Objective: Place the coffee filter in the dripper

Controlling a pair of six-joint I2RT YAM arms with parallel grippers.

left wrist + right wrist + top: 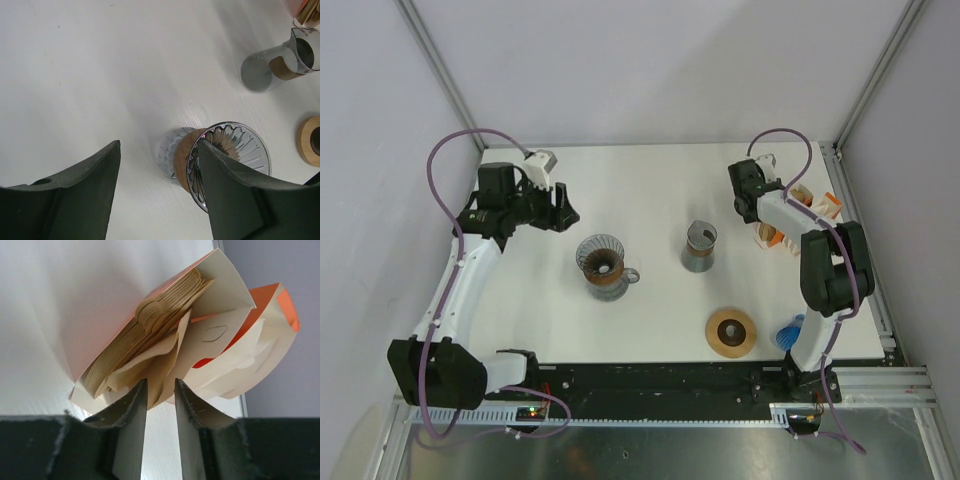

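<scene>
A loose coffee filter [150, 365] juts from an orange box [220, 280] at the table's [650, 190] far right, pointing between the slightly parted right fingers [132, 410]. The left fingers [85, 185] spread wide near the upright dripper [601, 262].

Flat, bright light falls from above. The white table [650, 190] is nearly washed out, and the dripper [603, 265] and jug [699, 247] throw only faint, soft shadows. At my left wrist a pale sheen lies across the table, and my left claw [159, 150] looms dark and soft-edged. At my right wrist the paper filters [150, 350] are sharp, and my right claw [160, 390] is dim.
</scene>
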